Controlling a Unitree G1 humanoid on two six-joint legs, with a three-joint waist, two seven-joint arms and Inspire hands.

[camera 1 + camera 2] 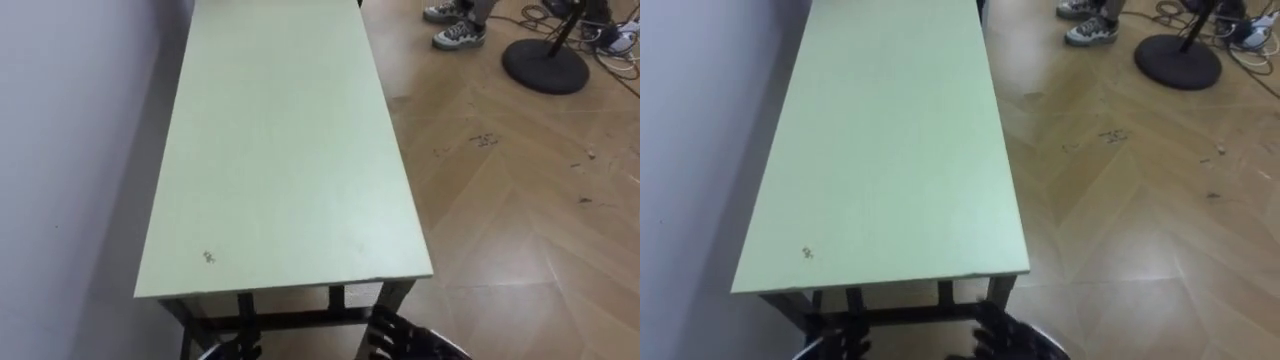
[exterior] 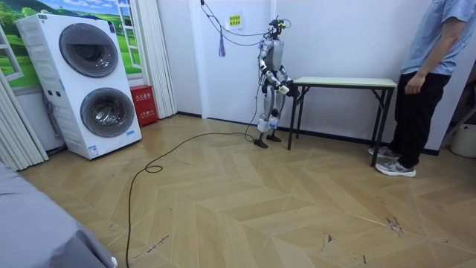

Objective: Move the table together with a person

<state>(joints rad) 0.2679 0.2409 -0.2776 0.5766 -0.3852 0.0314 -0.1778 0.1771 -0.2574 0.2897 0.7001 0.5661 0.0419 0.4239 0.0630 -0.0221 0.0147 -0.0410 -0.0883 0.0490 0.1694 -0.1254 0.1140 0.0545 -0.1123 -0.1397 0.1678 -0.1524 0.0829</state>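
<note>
A long table with a pale green top [image 1: 280,150] and black legs stands lengthwise against the white wall on my left. I stand at its near short end [image 2: 297,82]. My right hand [image 1: 405,340] is low at the table's near right corner, just below the top's edge. My left hand [image 1: 232,350] is under the near left part, by the black frame. A person [image 2: 428,74] stands at the far end [image 2: 390,83] with an arm hanging by the hip, not touching the table. Their shoes [image 1: 458,35] are on the floor beyond the top.
A black round stand base [image 1: 545,65] with cables sits on the wooden floor at the far right. In the room view a stacked washer and dryer [image 2: 97,82] and a red box [image 2: 141,104] stand by the curtain. A white bin [image 2: 465,140] is behind the person.
</note>
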